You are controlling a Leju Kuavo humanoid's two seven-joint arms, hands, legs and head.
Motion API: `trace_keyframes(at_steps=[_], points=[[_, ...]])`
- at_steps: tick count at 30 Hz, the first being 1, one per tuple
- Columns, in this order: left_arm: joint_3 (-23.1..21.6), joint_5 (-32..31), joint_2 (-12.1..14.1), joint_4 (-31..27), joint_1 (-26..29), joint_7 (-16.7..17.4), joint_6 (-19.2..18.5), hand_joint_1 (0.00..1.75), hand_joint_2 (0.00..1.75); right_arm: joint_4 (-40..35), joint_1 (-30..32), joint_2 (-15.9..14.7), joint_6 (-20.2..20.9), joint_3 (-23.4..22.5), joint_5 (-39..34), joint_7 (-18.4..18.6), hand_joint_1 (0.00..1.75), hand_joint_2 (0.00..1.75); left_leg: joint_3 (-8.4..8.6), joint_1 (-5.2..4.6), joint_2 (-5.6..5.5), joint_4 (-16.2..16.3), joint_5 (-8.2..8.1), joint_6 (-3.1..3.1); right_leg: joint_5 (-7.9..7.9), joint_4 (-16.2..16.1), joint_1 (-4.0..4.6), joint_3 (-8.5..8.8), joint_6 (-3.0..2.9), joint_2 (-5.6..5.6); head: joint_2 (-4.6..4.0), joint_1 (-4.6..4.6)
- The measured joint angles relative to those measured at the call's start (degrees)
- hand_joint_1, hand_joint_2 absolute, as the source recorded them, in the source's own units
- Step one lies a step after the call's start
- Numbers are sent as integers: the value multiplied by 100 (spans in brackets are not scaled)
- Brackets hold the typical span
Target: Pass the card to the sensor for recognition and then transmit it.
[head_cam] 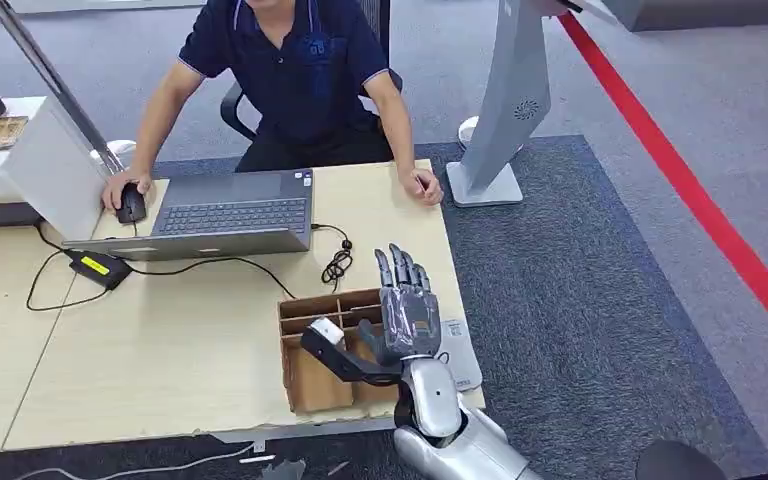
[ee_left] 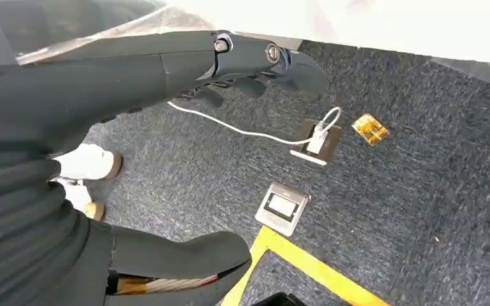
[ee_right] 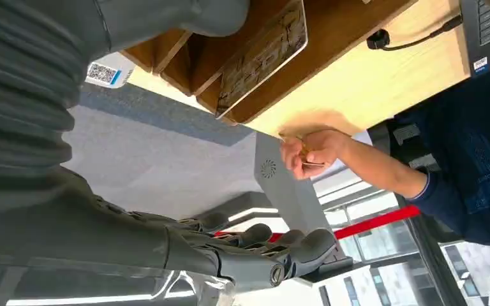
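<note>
A brown patterned card (ee_right: 265, 54) stands tilted in a compartment of the cardboard divider box (head_cam: 320, 350) at the table's front edge. My right hand (head_cam: 405, 310) hovers over the box's right side with its fingers stretched straight forward. Its thumb (head_cam: 328, 338) reaches left across the compartments, close to the card, and holds nothing. The grey sensor stand (head_cam: 505, 110) rises from the carpet beyond the table's far right corner, also seen as the grey sensor stand (ee_right: 281, 182). My left hand (ee_left: 255, 64) hangs over the carpet with nearly straight fingers, holding nothing.
A person sits behind the table, one hand on a mouse (head_cam: 132, 205) beside a laptop (head_cam: 225, 215), the other hand (head_cam: 425, 185) at the table's far right corner. A white QR-coded tag (head_cam: 457, 345) lies right of the box. A cable (head_cam: 336, 262) and charger (head_cam: 100, 268) lie mid-table.
</note>
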Motion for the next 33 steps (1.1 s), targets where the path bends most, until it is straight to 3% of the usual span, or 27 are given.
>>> trace_keyframes(at_steps=[33], points=[[15, -94, -7, 0, -19, 0, -39, 0, 175, 249, 5, 61, -33, 13, -138, -20, 31, 175, 0, 0, 0, 0, 0, 0, 0, 0, 0, 0, 1, 0, 0, 0]])
